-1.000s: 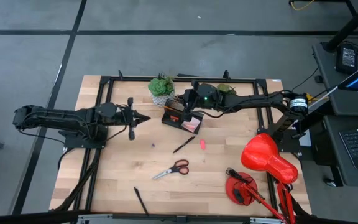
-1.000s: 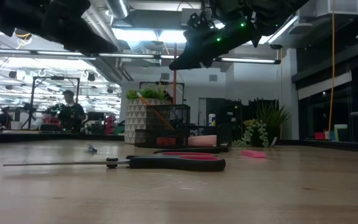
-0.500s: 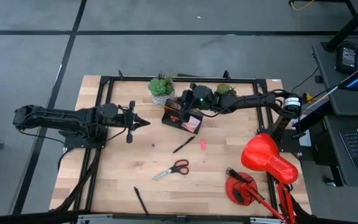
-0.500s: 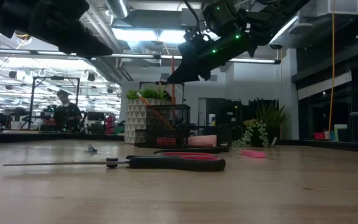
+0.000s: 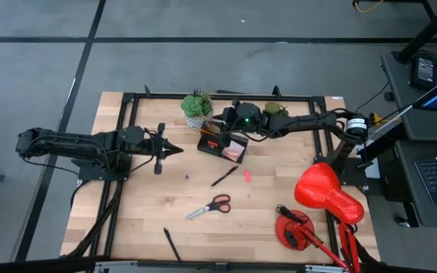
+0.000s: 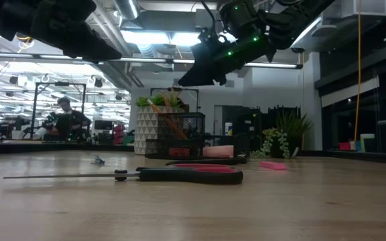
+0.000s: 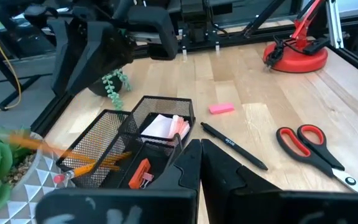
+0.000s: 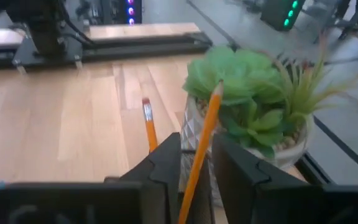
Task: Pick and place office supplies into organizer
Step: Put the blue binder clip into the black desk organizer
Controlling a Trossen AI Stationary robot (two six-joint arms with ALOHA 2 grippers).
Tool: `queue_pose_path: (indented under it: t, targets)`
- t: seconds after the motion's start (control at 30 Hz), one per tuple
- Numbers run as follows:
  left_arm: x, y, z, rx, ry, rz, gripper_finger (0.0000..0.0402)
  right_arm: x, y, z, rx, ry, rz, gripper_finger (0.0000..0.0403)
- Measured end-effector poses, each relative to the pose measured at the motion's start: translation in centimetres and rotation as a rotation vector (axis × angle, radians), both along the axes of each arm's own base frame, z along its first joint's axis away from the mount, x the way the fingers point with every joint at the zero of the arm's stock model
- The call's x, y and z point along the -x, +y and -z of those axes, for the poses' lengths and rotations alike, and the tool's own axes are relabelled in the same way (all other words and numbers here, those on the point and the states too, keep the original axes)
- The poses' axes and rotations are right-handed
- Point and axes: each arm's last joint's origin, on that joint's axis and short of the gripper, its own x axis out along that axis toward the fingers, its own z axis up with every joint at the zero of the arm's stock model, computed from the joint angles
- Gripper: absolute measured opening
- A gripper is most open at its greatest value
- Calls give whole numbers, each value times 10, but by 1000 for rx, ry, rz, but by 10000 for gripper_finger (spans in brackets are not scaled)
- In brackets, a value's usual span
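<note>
My right gripper (image 5: 223,124) hovers over the black mesh organizer (image 5: 222,144), letting go of an orange-yellow pencil (image 8: 205,134). A second pencil (image 8: 148,126) leans in the organizer's taller back compartment, eraser end up. A pink sticky-note pad (image 7: 166,127) and an orange-red eraser (image 7: 140,173) lie in the organizer. On the table lie the red-handled scissors (image 5: 209,205), a black pen (image 5: 224,177), another pen (image 5: 171,244) by the near edge, and a pink eraser (image 5: 246,176). My left gripper (image 5: 176,149) waits shut, left of the organizer. My right gripper has the pencil's shaft (image 8: 193,168) loose between its two fingers. The pencil runs along the fingers and sticks out past their free ends, dropping into the organizer. Its far end (image 8: 219,87) shows in front of the plant.
A white-potted green plant (image 5: 197,107) stands just behind the organizer, and a second plant (image 5: 275,110) stands under my right arm. The red desk lamp (image 5: 326,194) and its base (image 5: 294,229) fill the near right corner. Bare wood lies between the scissors and my left gripper.
My right gripper, now releasing the pencil, has moved a little toward the table's left and dropped slightly over the organizer's back compartment.
</note>
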Motion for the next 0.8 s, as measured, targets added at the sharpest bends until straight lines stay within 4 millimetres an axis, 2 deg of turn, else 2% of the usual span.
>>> queue_pose_path:
  t: [0.07,0.2,0.3,0.43,0.53,0.7,0.8]
  targets:
    - [0,0,0,2,1,0,3,-1,1,-2,-5,-26,-34,95]
    - [0,0,1,42,4,-13,3,-3,9,-13,-12,-105,-219,89]
    - [1,0,2,52,15,-16,3,1,18,-30,23,-149,-268,63]
    - [1,0,2,52,19,-16,3,11,33,-46,87,-109,-317,9]
    - [1,-1,2,54,19,-7,3,18,51,-54,110,-75,-344,7]
    - [0,-11,2,81,19,28,2,22,79,-53,117,20,-334,3]
    - [0,-20,2,92,19,27,2,21,92,-47,61,44,-349,2]
